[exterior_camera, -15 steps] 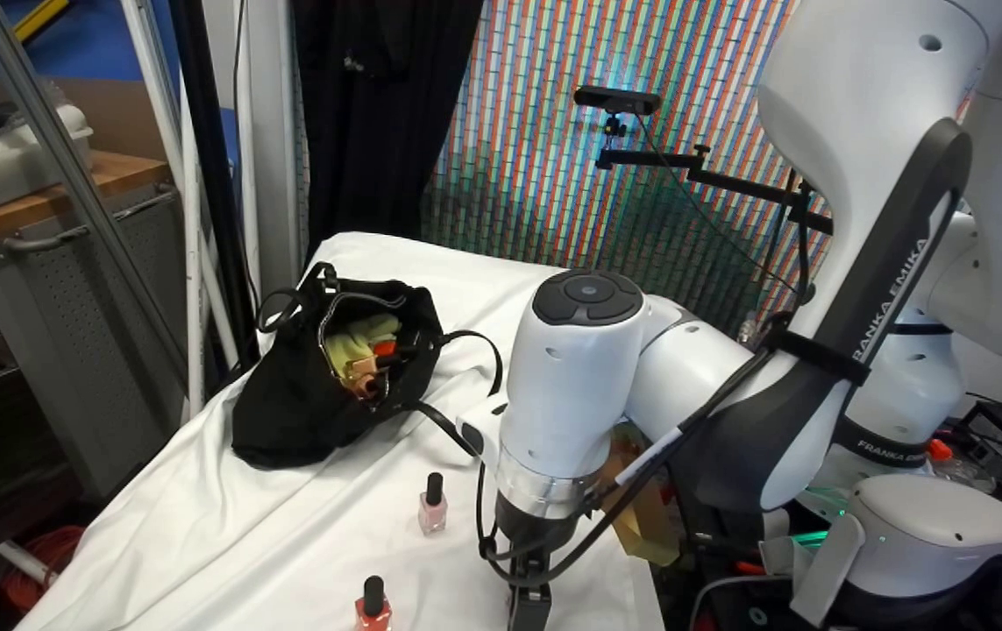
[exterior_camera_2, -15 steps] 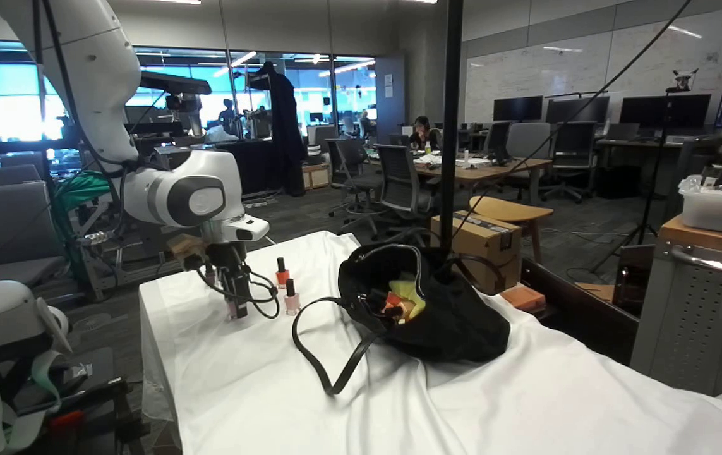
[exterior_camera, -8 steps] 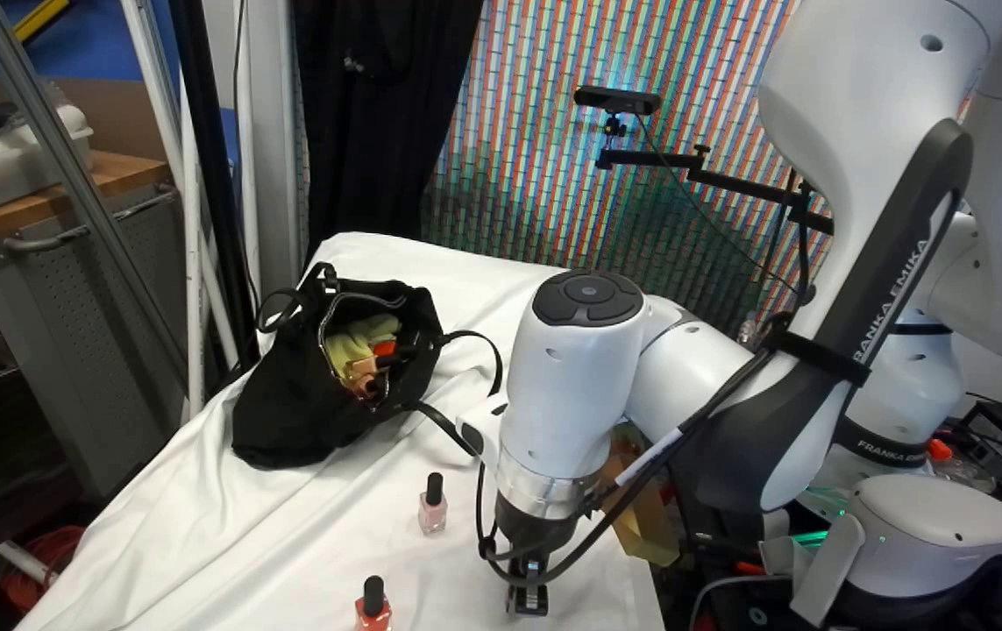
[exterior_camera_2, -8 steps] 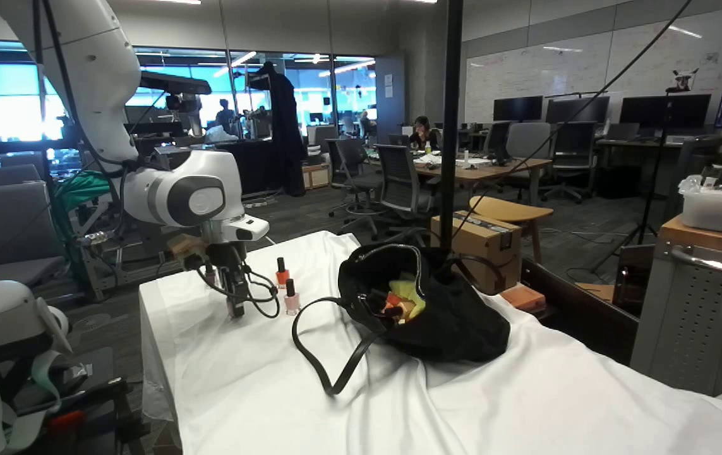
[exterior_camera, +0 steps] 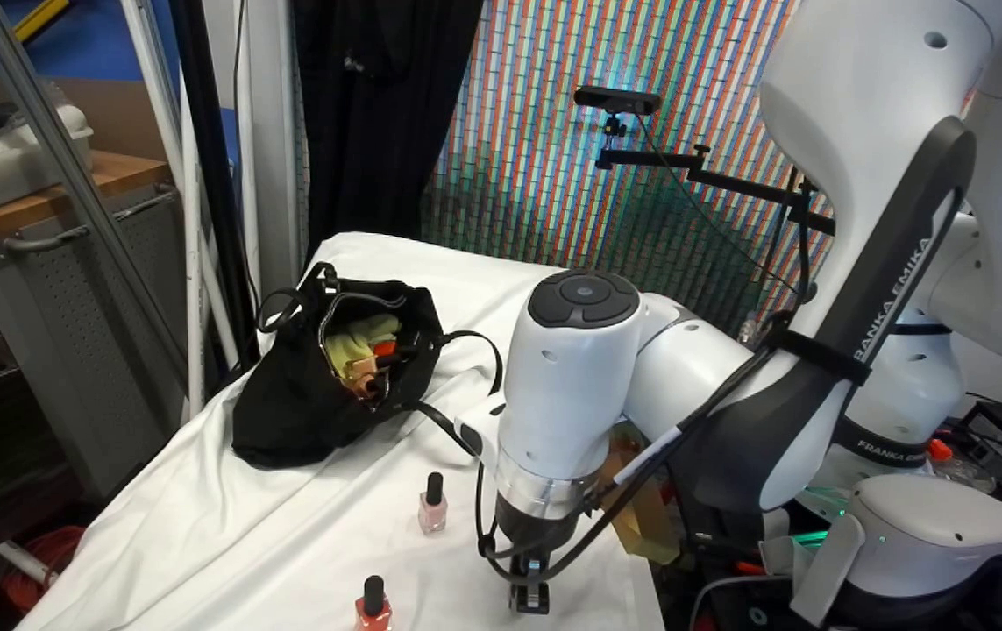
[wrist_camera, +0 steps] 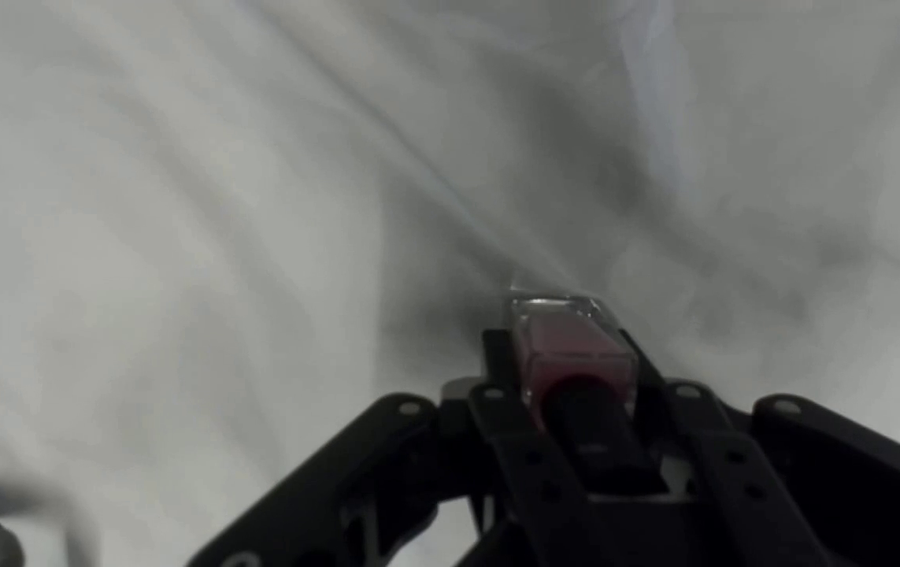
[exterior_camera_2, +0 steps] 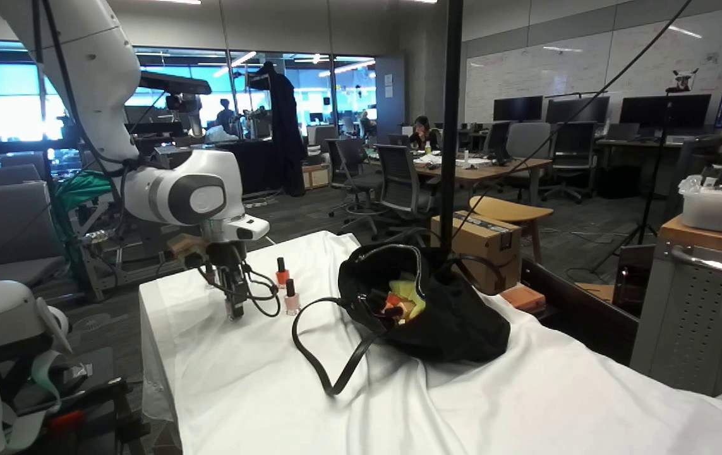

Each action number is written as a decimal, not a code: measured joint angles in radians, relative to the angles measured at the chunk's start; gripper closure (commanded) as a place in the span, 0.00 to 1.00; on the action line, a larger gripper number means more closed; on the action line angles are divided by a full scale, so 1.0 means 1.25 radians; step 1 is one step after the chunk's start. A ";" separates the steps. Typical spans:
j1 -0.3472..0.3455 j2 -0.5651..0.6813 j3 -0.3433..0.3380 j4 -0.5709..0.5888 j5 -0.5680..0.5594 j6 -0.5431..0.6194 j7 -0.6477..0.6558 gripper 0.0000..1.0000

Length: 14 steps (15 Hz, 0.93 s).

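Note:
A small clear bottle of pink-red polish [wrist_camera: 575, 339] with a black cap is clasped between the two black fingers of my gripper [wrist_camera: 568, 358] in the wrist view. Its cap points back toward the palm. The gripper [exterior_camera: 529, 599] is low over the white cloth in both exterior views, and its fingers largely hide the bottle there. The bottle still rests on the cloth. Upright beside the gripper stand a pale pink bottle [exterior_camera: 433, 508] and, farther off, an orange-red bottle [exterior_camera_2: 282, 275], both black-capped.
A black bag [exterior_camera_2: 462, 325] lies on the white-clothed table [exterior_camera_2: 272, 404], its mouth showing yellow-green cloth and several bottles. Its strap [exterior_camera_2: 319, 370] loops onto the cloth. A brown cardboard piece [exterior_camera: 645, 526] is by the table's edge near the arm. Cables hang around the wrist.
The fingers stood wider apart a second ago and have closed on the bottle. The arm has since shifted very slightly. The bag and the standing bottles have not moved.

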 measured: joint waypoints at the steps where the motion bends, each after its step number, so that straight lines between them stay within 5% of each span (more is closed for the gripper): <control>1: 0.000 -0.004 -0.002 0.000 0.000 -0.010 -0.001 0.85; 14: -0.054 -0.159 -0.121 0.021 -0.173 -0.091 0.014 0.85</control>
